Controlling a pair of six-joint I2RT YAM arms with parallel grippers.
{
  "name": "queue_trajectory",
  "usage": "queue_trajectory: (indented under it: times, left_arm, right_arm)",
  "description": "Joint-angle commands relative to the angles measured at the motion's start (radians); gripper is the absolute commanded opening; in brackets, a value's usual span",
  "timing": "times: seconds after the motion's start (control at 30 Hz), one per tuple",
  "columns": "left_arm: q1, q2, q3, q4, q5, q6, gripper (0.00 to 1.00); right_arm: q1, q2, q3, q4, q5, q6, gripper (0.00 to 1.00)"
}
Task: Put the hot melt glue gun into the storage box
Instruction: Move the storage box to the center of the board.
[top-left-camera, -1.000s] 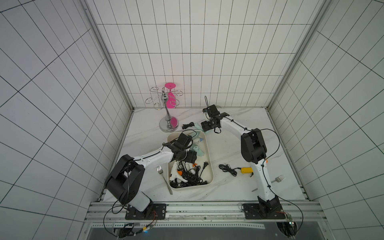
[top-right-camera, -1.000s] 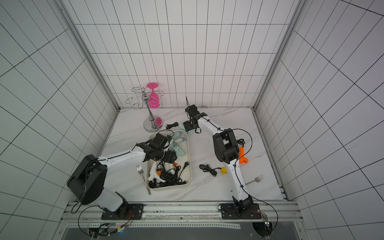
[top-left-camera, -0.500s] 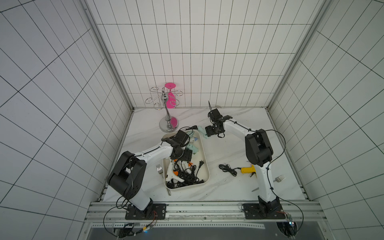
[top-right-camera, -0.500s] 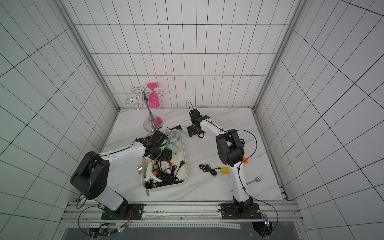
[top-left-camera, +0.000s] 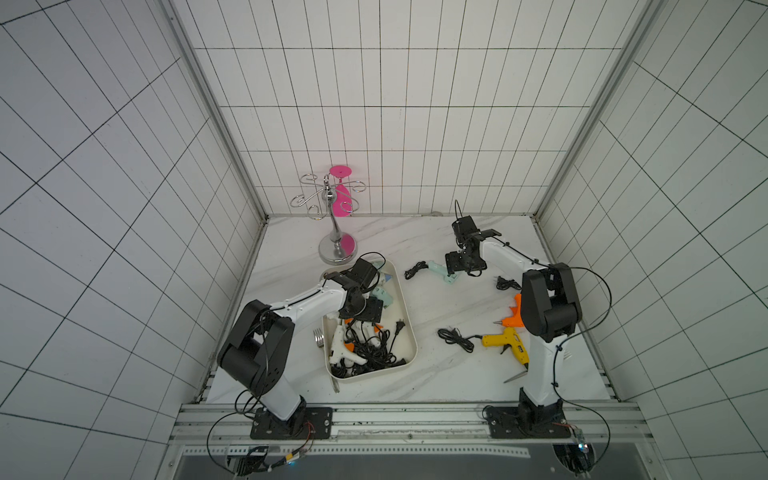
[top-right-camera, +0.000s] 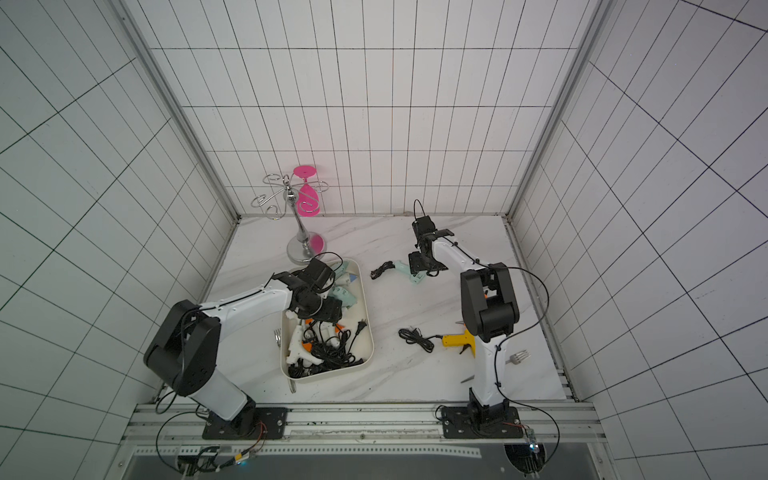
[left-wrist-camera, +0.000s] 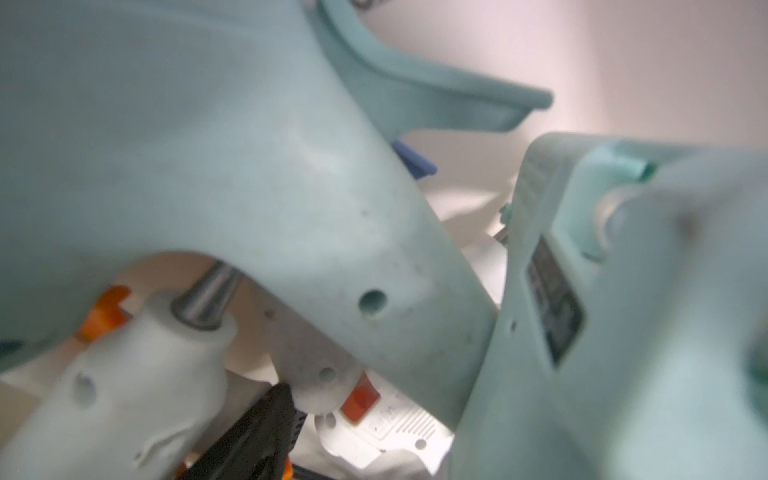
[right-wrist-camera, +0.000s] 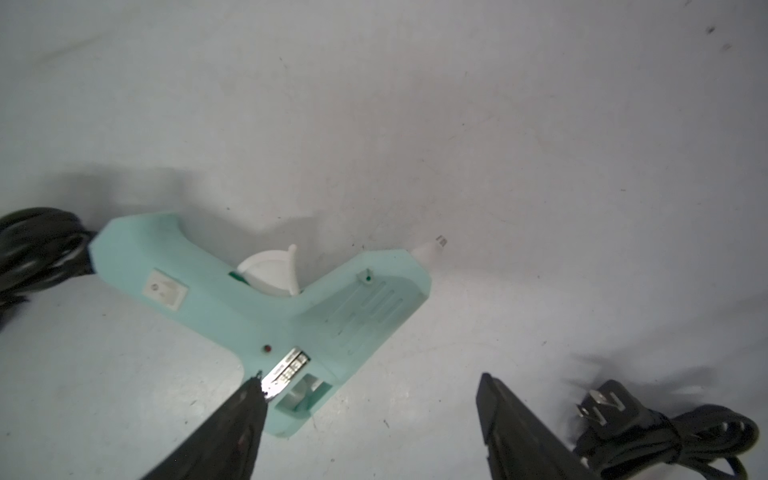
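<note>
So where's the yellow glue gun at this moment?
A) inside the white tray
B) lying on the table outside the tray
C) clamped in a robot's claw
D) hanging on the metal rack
B: the yellow glue gun lies on the table, well clear of the storage box, with nothing gripping it.

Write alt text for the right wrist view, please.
A mint-green hot melt glue gun lies flat on the white table, with the open right gripper at its rear end, one fingertip over its silver label. A bundled black cord with plug lies beside the other finger.
</note>
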Motion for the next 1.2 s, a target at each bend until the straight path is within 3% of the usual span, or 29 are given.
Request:
queue_trajectory:
  times: [0.0,0.13,0.23,0.37,0.6,0.8,0.93,1.03,1.17]
  left_arm:
    - [-0.039,-0.038,0.048,-0.076,-0.034,0.017,0.85]
    - [-0.052,-0.117,0.105,-0.083,-0.083,0.027,0.87]
    - [-0.052,-0.179,0.127,-0.070,-0.106,0.033,0.88]
    - [-0.052,-0.271,0.126,-0.035,-0.133,0.044,0.90]
    - [-0.048,-0.407,0.046,0.063,-0.195,0.071,0.93]
    - [-0.046,-0.436,0.022,0.099,-0.154,0.128,0.94]
    - [-0.059,-0.390,0.058,0.139,-0.050,0.228,0.95]
    - [-0.088,-0.310,0.129,0.141,-0.001,0.308,0.95]
    - [-0.166,-0.158,0.244,0.134,-0.020,0.435,0.95]
  right_arm:
    - [0.069,-0.034,0.040,-0.019,-0.007,0.026,0.84]
    - [0.112,0.048,0.123,-0.008,0.022,0.105,0.84]
    - [0.107,0.117,0.173,0.064,-0.031,0.166,0.83]
    - [0.105,0.197,0.225,0.182,-0.105,0.157,0.82]
    - [0.097,0.290,0.300,0.124,-0.202,0.155,0.79]
    - [0.116,0.142,0.069,0.090,-0.233,0.096,0.70]
    - [0.117,-0.045,-0.125,0.131,-0.207,0.098,0.74]
    - [0.113,-0.177,-0.160,0.130,-0.157,0.108,0.79]
    - [0.077,-0.315,-0.139,0.033,-0.089,0.142,0.83]
